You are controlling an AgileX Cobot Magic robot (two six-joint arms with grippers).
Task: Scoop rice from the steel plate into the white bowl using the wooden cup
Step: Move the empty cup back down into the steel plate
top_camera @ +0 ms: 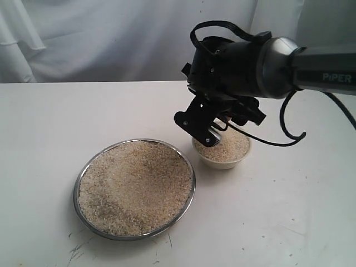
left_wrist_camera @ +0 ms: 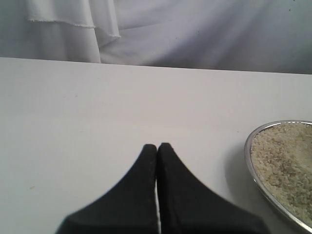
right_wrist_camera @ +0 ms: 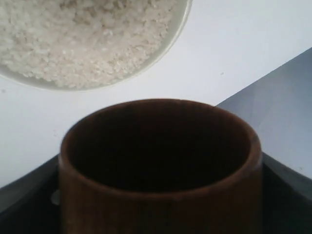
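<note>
While the wooden cup (right_wrist_camera: 161, 212) hangs tipped over the white bowl (top_camera: 222, 162), the job is to let any leftover grains drop in. Nearest lies the steel plate (top_camera: 77, 192), piled with rice (top_camera: 136, 186). Beside the plate the left gripper (left_wrist_camera: 157, 151) is pressed closed with nothing in it. Just behind the plate sits the bowl, nearly full of rice. Above the bowl the right gripper (top_camera: 225, 123) squeezes the cup by its sides. The cup looks dark and empty inside, I think. So hold its mouth over the middle of the bowl and wait a bit. Then lift it straight up before heading to the plate, or grains may spill on the table (top_camera: 289, 211).
</note>
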